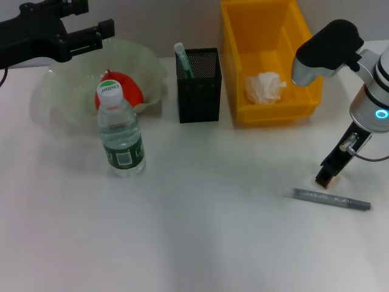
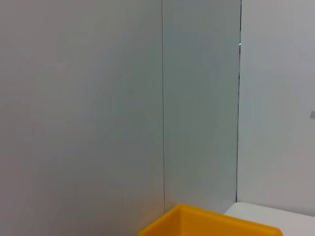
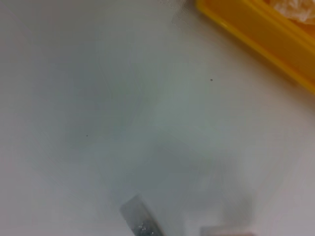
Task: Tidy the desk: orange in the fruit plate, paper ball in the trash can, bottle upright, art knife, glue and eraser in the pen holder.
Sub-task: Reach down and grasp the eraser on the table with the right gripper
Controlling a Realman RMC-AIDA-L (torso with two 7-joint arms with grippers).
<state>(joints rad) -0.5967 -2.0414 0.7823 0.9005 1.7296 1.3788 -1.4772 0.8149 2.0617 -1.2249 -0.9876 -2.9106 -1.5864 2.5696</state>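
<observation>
The orange (image 1: 126,89) lies in the translucent fruit plate (image 1: 152,66) at the back left. In front of it the water bottle (image 1: 120,131) stands upright. A green-topped glue stick (image 1: 182,58) pokes out of the black mesh pen holder (image 1: 199,91). The paper ball (image 1: 265,87) (image 3: 298,10) sits inside the yellow trash can (image 1: 243,115) (image 3: 261,34). The grey art knife (image 1: 332,199) (image 3: 141,225) lies on the desk at the right. My right gripper (image 1: 325,179) points down just behind it, with a small tan piece at its tip. I cannot tell whether that piece is the eraser. My left gripper (image 1: 97,34) hovers open above the plate.
The white desk spreads wide in front of the bottle and the knife. A pale wall stands behind the trash can (image 2: 211,223). A small pale block (image 3: 224,231) shows beside the knife's end in the right wrist view.
</observation>
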